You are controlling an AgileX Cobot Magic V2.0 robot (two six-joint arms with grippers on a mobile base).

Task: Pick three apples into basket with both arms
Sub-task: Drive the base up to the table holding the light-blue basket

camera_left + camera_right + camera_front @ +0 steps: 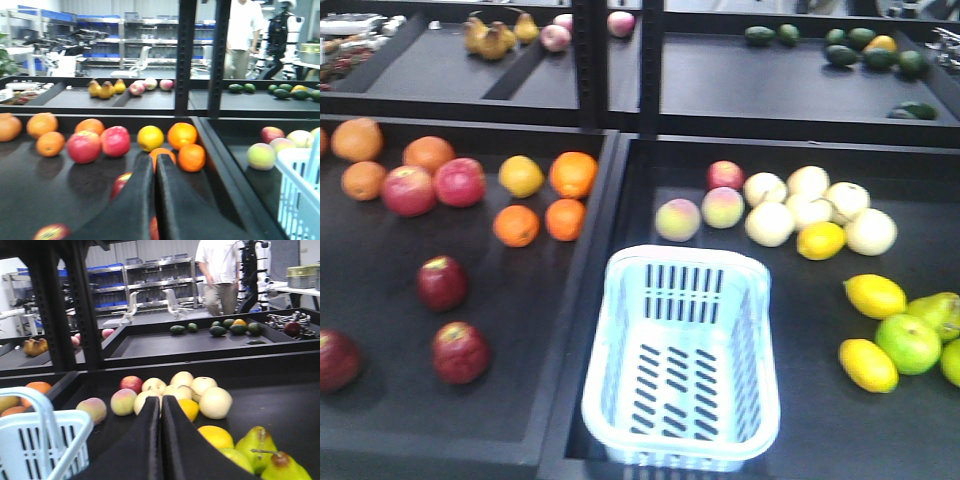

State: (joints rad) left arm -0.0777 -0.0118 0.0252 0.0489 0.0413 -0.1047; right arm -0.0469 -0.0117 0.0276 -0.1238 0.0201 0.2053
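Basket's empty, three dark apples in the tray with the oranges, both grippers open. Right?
No: both wrist views show the left gripper and right gripper shut. The basket is empty, and the three apples lie in the tray with the oranges.

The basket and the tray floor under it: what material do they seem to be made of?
The basket looks like moulded plastic, pale blue-white with a slight gloss. Its thin walls and bottom have regular slots, and the rim is rounded. The tray floor is a flat black sheet, mostly matte. It could be rubber mat or painted metal; the pictures do not settle which.
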